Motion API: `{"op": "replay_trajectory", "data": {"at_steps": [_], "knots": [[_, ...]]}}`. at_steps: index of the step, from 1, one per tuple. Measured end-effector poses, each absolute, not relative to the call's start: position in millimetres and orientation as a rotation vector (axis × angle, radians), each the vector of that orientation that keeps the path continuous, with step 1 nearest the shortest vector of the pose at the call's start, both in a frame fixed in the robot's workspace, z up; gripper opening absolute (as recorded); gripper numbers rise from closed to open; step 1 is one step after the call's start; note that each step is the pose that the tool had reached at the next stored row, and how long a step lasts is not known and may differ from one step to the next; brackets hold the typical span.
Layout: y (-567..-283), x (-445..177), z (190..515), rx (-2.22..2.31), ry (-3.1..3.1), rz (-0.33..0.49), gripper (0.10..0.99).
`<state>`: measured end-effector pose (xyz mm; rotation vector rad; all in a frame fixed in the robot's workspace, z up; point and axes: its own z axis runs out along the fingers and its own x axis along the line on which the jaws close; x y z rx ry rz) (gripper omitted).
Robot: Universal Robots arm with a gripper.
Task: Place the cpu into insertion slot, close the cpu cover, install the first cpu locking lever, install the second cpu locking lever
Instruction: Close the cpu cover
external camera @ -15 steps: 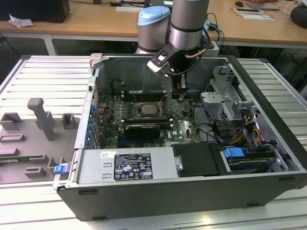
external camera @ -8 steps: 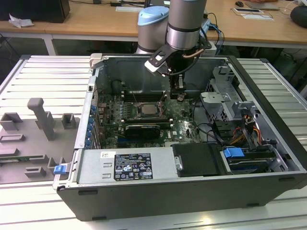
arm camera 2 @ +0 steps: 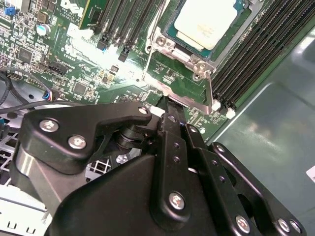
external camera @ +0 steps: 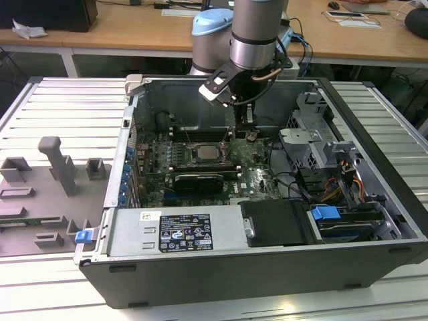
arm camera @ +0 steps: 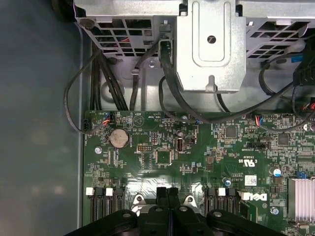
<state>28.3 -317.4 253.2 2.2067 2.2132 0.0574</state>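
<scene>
Inside the open computer case (external camera: pixel 267 267), the arm reached down over the green motherboard (arm camera: pixel 162 157). The gripper (external camera: pixel 249 134) hung just beside the insertion slot (arm camera 2: pixel 166 44), on the exterior view's right of it. Its two fingers (arm camera: pixel 162 194) were pressed together in the first wrist view, with nothing seen between them. The cpu (arm camera 2: pixel 204 22) lay flat in the slot, silver top upward, with the cpu cover (arm camera 2: pixel 224 42) framing its edges. Two thin metal rods stood up at opposite sides of the socket, one (arm camera 2: pixel 210 88) ending close to the fingertips, the other (arm camera 2: pixel 147 54) slanting away. Neither rod was latched. Black memory slots (arm camera 2: pixel 251 54) flanked the socket. A coin cell (arm camera: pixel 118 138) sat near the board's edge below a metal drive cage (arm camera: pixel 211 49).
</scene>
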Motion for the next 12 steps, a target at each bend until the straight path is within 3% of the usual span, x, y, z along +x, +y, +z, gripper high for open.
{"op": "replay_trajectory", "data": {"at_steps": [12], "knots": [[-317.4,22.3,253.1,2.207,2.213,0.058,0.11]]}}
